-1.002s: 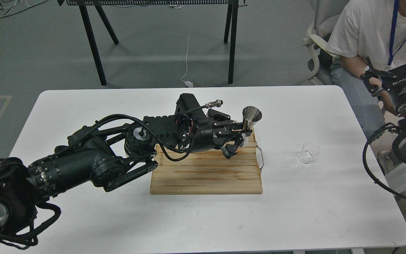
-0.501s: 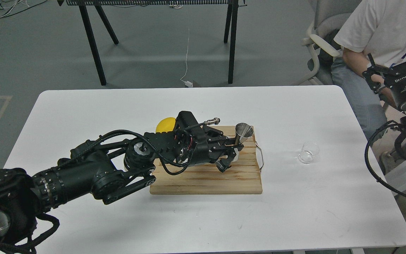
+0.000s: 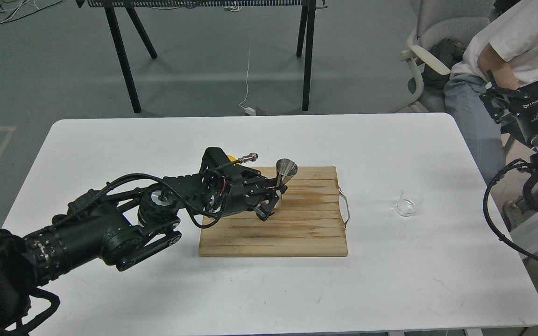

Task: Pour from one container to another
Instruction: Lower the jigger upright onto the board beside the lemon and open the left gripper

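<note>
The white worktop (image 3: 110,140) carries the wooden slatted board (image 3: 273,233) beneath the left claw (image 3: 276,192). The left claw pinches the shiny steel hourglass jigger (image 3: 286,173) upright. The clear glass cup (image 3: 409,201) stands well right of it, ungrasped. Jigger lowering appears underway; next, set it on the board. Right claw (image 3: 521,100): open, empty.

I see a grey floor (image 3: 40,70), a black-legged table (image 3: 213,46) behind the white surface (image 3: 390,280), and a white chair (image 3: 430,46) at right.
</note>
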Action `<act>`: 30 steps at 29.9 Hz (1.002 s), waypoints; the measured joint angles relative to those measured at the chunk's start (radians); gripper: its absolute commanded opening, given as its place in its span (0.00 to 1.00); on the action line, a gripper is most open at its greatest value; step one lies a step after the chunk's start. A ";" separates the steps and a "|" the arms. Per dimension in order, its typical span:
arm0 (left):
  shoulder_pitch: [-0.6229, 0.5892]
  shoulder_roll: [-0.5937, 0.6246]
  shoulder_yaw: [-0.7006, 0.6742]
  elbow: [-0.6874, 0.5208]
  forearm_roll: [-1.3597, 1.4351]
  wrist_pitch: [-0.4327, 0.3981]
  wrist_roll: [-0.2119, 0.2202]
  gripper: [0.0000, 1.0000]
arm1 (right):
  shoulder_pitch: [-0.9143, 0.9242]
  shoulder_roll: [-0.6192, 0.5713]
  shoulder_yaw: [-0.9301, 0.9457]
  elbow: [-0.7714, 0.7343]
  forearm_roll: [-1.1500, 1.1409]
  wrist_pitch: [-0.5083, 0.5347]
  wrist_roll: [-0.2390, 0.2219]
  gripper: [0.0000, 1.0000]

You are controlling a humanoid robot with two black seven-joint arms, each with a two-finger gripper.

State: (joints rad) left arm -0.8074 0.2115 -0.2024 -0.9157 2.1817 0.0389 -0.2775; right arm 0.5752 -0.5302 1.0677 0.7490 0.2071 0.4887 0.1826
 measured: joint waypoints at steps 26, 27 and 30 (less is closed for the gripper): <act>0.028 -0.040 0.008 0.099 0.000 0.041 -0.001 0.19 | 0.000 0.012 -0.007 0.001 -0.002 0.000 0.000 1.00; 0.028 -0.040 0.008 0.099 0.000 0.041 0.000 0.21 | 0.000 0.012 -0.007 0.001 -0.002 0.000 0.000 1.00; 0.028 -0.040 0.009 0.099 0.000 0.041 0.000 0.21 | 0.000 0.013 -0.007 0.001 -0.002 0.000 0.000 1.00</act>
State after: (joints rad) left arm -0.7797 0.1713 -0.1936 -0.8164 2.1816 0.0796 -0.2777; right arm 0.5750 -0.5175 1.0603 0.7501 0.2055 0.4887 0.1826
